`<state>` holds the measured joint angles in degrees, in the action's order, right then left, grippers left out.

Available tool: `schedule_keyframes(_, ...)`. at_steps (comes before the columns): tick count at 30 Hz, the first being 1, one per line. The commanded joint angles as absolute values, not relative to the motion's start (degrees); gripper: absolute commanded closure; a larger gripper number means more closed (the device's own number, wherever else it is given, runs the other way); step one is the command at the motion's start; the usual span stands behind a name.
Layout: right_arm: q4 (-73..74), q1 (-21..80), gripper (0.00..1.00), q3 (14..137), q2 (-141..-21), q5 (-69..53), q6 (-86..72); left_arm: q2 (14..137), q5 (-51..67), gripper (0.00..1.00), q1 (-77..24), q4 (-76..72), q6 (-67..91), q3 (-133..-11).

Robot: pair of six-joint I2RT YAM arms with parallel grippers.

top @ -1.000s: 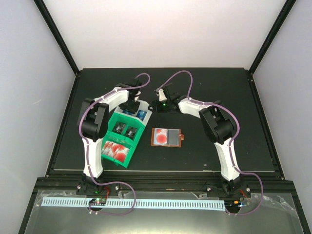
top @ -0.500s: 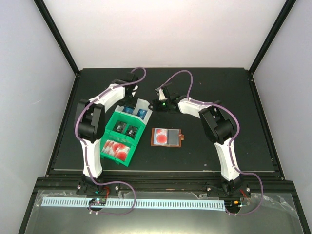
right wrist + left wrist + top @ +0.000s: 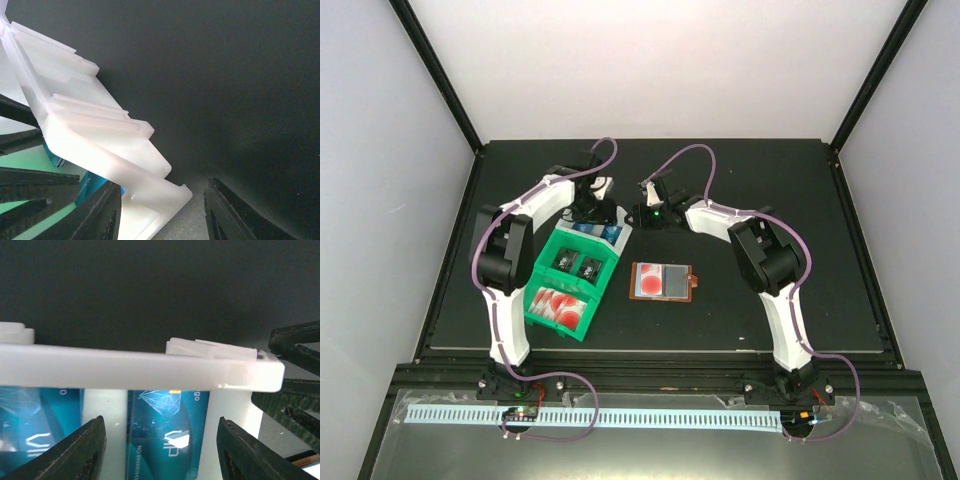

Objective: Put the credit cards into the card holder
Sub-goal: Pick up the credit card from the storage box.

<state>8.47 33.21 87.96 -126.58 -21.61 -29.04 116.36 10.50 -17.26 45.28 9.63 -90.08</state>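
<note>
Green-and-white tray (image 3: pixel 567 286) sits under the L gripper (image 3: pixel 592 208) in the top view. That gripper hangs over the tray's far end, right above the blue cards (image 3: pixel 598 232). Black cards (image 3: pixel 575 265) and red-white cards (image 3: pixel 558 305) fill the compartments nearer the arm's base. R gripper (image 3: pixel 648 213) is just beside the tray's far corner, close to the L gripper. Holder (image 3: pixel 672 282) lies open on the table (image 3: pixel 770 180), on the base side of the R gripper and well apart from both grippers. One red card (image 3: pixel 648 281) shows in its left pocket.

L wrist view: L gripper (image 3: pixel 160 450) has jaws apart, nothing gripped. One blue card lies btwn its fingers (image 3: pixel 80 450) w/ a gap each side. White tray wall crosses just ahead of the tips. R gripper's dark fingers show at the right edge.

R wrist view: R gripper (image 3: pixel 162 215) has jaws apart, nothing clamped. Tray's white corner sits just ahead and left of it, overlapping the left finger; touching or not, can't tell. Sliver of blue card shows under that wall.
</note>
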Motion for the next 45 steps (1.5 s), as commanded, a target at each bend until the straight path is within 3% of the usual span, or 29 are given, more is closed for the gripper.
schedule_keyframes(1,11.63,32.54,0.53,87.71,-127.1,-20.59,-28.14,118.94,14.45,0.37,-17.13,43.99,11.36,-90.25)
schedule_keyframes(6,11.7,32.56,0.53,87.74,-127.27,-20.54,-28.14,120.98,11.95,0.35,-17.3,44.09,11.39,-90.9)
schedule_keyframes(12,11.76,32.56,0.53,87.77,-127.35,-20.5,-28.06,123.95,11.51,0.45,-17.4,44.56,10.69,-91.71)
schedule_keyframes(19,11.92,32.53,0.53,87.9,-127.47,-20.48,-28.24,123.93,16.22,0.46,-17.49,44.8,10.84,-90.39)
schedule_keyframes(28,11.88,32.63,0.54,88.24,-127.87,-20.65,-28.96,120.74,21.84,0.65,-17.49,45.64,10.47,-92.47)
schedule_keyframes(45,12.05,32.59,0.55,88.23,-128.3,-20.45,-29.8,117.15,26.64,0.8,-17.49,47.76,12.17,-94.25)
